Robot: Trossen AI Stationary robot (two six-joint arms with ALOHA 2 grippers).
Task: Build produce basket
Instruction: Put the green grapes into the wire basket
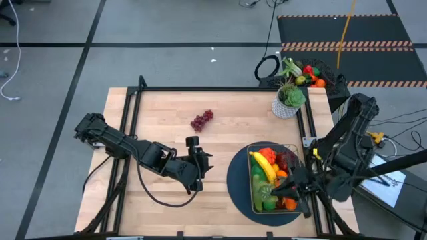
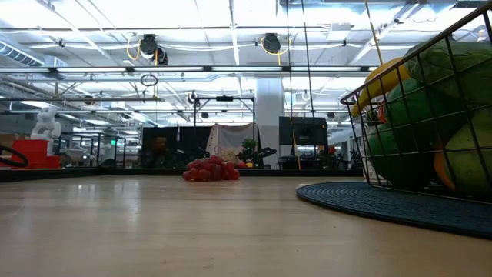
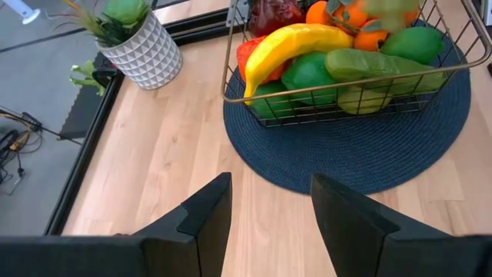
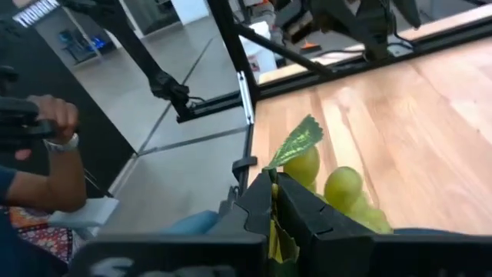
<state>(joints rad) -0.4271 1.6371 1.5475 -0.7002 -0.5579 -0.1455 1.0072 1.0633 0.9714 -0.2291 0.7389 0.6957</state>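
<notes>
From above, the basket point(image 1: 295, 149) sits on a round dark mat point(image 1: 237, 180) on the counter point(image 1: 167, 120), filled with a banana point(image 1: 263, 167), oranges and green pieces. The right gripper point(image 1: 298, 194) hangs over the basket's near end. The left gripper point(image 1: 200, 165) hangs well above the counter, its open jaws pointing toward the mat. A bunch of red grapes point(image 1: 201, 120) lies alone, well apart from both jaws.

At counter level, the grapes point(image 2: 211, 169) lie far back and the basket point(image 2: 430, 123) fills the right edge.

The left wrist view shows spread jaws with bare wood between them, the basket point(image 3: 338, 115) ahead.

The right wrist view shows jaws closed on green grapes point(image 4: 338, 192) with a leaf point(image 4: 296, 142)
</notes>
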